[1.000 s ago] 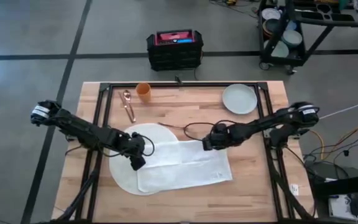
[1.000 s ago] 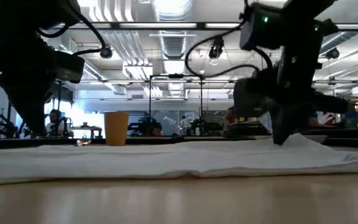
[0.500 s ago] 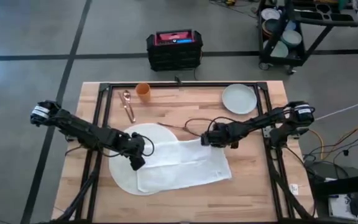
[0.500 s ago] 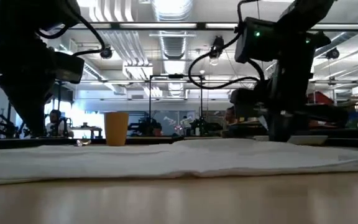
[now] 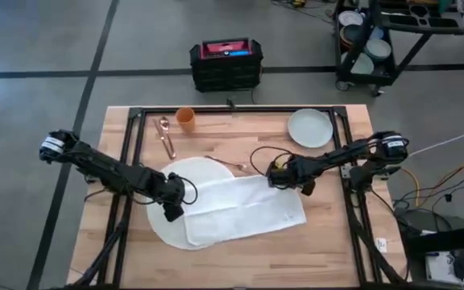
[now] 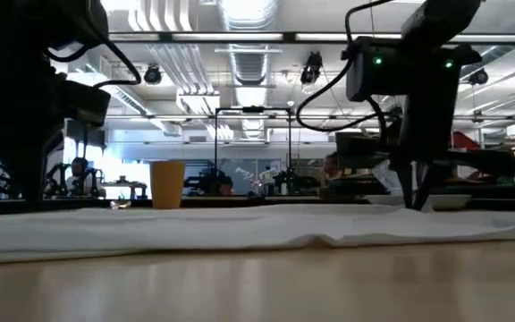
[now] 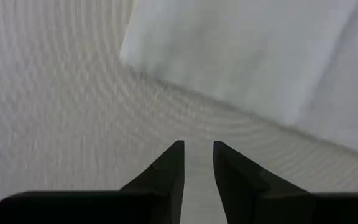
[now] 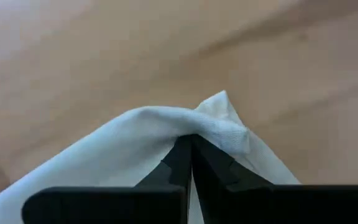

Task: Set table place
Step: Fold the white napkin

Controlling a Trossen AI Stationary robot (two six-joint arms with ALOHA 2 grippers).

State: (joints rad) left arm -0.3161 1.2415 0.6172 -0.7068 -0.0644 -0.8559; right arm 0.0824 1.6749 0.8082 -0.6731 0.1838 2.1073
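Note:
The place, a round white mat [image 5: 158, 219], lies on the light-wood table [image 5: 329, 242]. A white cloth [image 5: 244, 211] lies spread across the mat's right part and onto the wood. My right gripper [image 5: 273, 178] is shut on the cloth's far right corner. My left gripper [image 5: 172, 213] stands over the mat by the cloth's left end, its fingers [image 7: 173, 163] a narrow gap apart with only mat [image 7: 61, 112] between them. The cloth's corner [image 7: 129, 56] lies ahead of them, untouched. My right gripper pinches the cloth's far right corner [image 8: 219, 132] between its two shut fingers. The tip of the corner bunches up just past the fingertips. The fingers slant down from the table's right side. The corner sits low over the wood, and the cloth trails slack onto the table.
A pale grey-green plate [image 5: 310, 127] sits at the far right, an orange cup [image 5: 185, 118] and a copper spoon [image 5: 166, 137] at the far left. A thin utensil [image 5: 225, 163] lies just beyond the cloth. Bare wood runs along the near edge.
My right gripper has carried the cloth's corner toward the far edge and lowered it. The cloth's right end has shifted toward the right and far edges, so the cloth now lies as a flatter, slanted strip. Its left end has drawn slightly away from my left gripper.

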